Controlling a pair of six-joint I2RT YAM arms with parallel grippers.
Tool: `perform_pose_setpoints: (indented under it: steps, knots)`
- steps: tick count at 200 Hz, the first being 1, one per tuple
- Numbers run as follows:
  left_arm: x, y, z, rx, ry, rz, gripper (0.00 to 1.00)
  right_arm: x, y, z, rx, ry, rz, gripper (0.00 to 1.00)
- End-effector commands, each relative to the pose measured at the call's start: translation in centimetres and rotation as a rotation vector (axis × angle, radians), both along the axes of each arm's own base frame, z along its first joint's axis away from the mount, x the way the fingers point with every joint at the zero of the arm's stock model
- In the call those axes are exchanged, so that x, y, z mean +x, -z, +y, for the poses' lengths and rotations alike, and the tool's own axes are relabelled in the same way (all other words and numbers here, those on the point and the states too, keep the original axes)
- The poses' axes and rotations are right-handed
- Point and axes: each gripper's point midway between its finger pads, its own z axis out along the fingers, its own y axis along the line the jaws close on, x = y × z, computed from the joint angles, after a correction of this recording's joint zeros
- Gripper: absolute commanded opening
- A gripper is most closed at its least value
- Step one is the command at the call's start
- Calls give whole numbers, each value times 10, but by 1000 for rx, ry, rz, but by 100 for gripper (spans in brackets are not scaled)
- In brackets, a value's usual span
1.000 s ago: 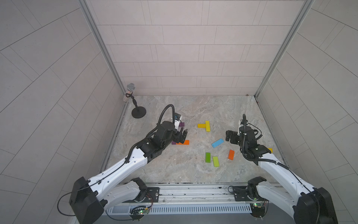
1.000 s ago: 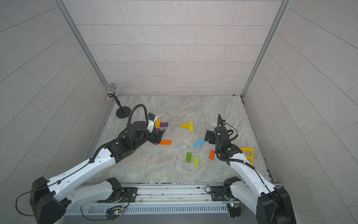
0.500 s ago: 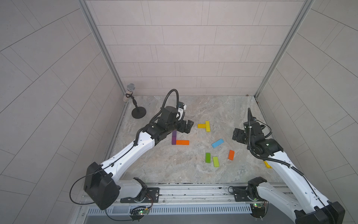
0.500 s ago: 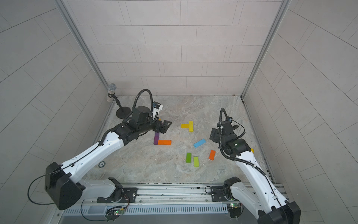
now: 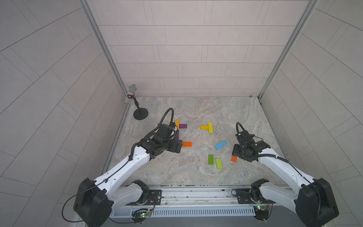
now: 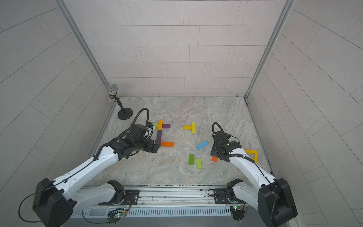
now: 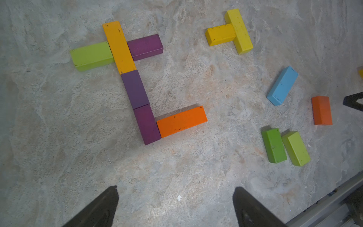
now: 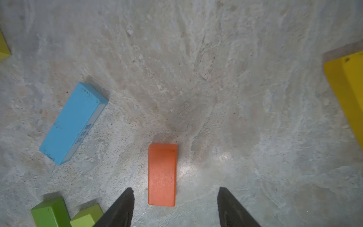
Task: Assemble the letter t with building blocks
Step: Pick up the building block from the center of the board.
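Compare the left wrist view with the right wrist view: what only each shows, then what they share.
Only left wrist: the joined figure of lime block, amber block, purple blocks and long orange block, plus the left gripper. Only right wrist: both jaws of the right gripper, apart, lined up with the short orange block. Both: that block, light blue block, green block.

Bare floor (image 8: 245, 110) flanks orange block (image 8: 162, 175); blue block (image 8: 72, 123) near.

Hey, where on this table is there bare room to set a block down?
Bare: the back strip behind the yellow pair, beside the mic stand; the front strip between the green block and the rail. Crowded: around the purple stem and the blue block.
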Motion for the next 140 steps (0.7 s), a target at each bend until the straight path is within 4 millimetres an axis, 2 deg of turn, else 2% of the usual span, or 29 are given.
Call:
perform_pose_setpoints:
  steps: [1,47,101,140]
  knots:
    - [1,-4,0,-24,-13,7,95,7,2,10,50,12,-17,69]
    - [-2,-6,2,-59,-40,23,95,8,21,14,40,-28,53,66]
    - [-8,2,5,-88,-77,40,95,8,31,17,37,-53,101,60]
    - [-8,3,7,-77,-81,35,95,7,38,14,30,-43,132,51]
